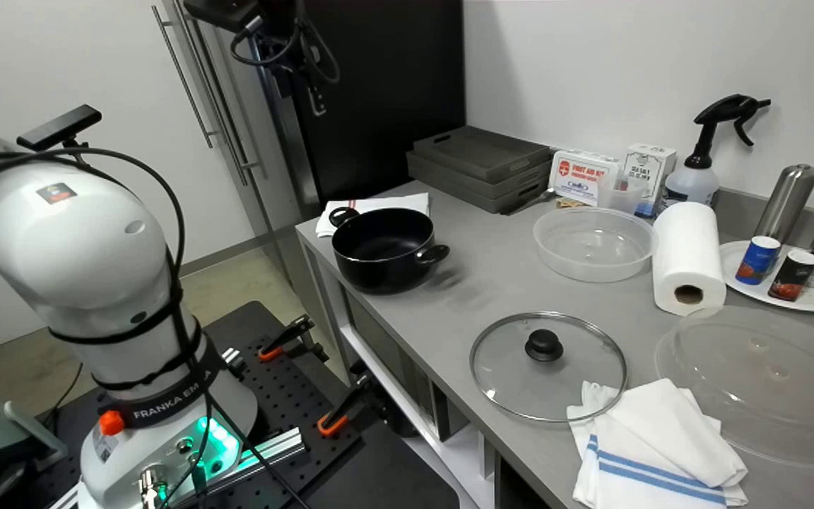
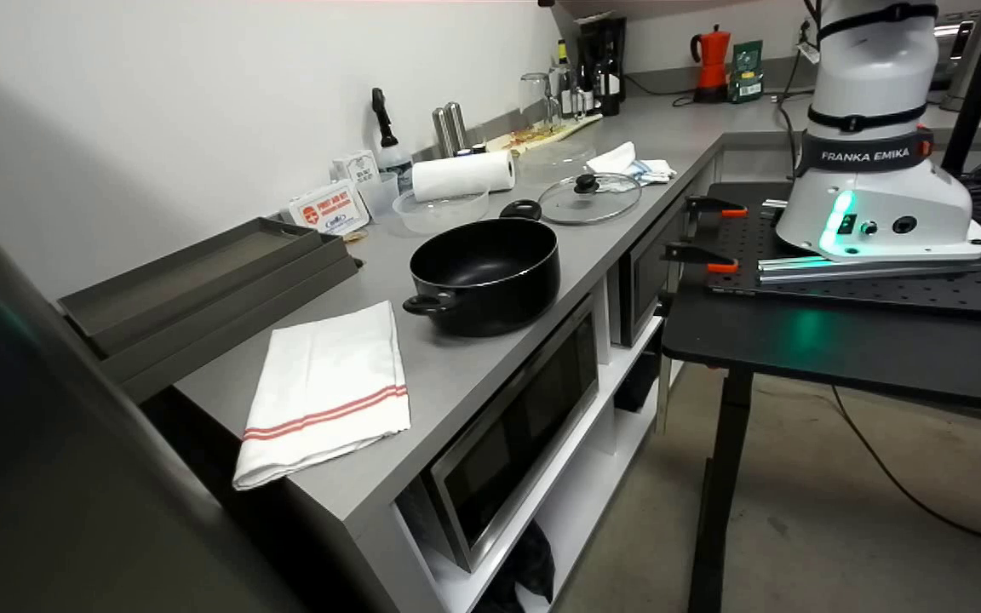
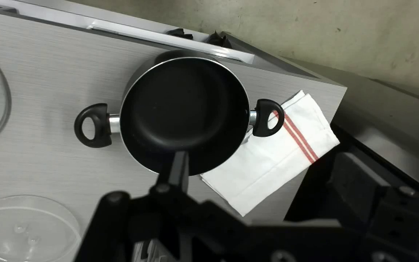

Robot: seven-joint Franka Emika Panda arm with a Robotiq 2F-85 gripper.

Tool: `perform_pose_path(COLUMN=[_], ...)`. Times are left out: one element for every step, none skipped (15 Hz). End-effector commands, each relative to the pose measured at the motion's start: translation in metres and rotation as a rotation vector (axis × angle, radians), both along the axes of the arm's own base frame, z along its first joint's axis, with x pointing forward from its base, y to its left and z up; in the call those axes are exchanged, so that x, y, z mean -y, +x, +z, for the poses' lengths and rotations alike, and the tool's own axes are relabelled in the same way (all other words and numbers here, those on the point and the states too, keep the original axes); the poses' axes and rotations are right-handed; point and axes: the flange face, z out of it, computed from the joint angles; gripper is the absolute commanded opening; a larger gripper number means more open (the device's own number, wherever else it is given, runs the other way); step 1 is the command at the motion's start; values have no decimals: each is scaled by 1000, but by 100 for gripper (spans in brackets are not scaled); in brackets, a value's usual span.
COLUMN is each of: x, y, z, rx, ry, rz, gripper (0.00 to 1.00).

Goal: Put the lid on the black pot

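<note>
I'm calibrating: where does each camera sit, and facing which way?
Wrist view: above the black pot, facing down; open tool shows.
Exterior view: high near the lid, facing the black pot; arm and tool show.
Exterior view: by the red-striped towel, facing the black pot, lid beyond; lower arm and base show.
All share lid and black pot.

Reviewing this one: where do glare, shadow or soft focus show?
In an exterior view, a soft shadow on the counter beside the black pot and a small glint on the glass lid; in an exterior view, green glow from the robot base reflected on the black table; in the wrist view, the spread jaws dark and out of focus.
</note>
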Motion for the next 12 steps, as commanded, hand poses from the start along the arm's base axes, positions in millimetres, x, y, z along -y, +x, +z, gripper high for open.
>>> perform_pose_path(x=[0,0,0,1,3,4,7,10,14,18,23,27], y=[0,0,0,4,12,16,24,30,39,46,55,62], z=[1,1,1,-2,-8,-11,-16,-20,-26,-31,-36,-41], rx=[-1,-1,-1,-3,-12,-15,-20,-24,-26,-25,-23,-20], ry=[0,0,0,-4,-11,-14,-17,-19,-20,-20,-20,-20], rz=[0,0,0,-8,-28,-36,-55,-69,-94,-115,-145,-172], gripper=[100,100,100,100,100,100,100,100,100,100,100,100])
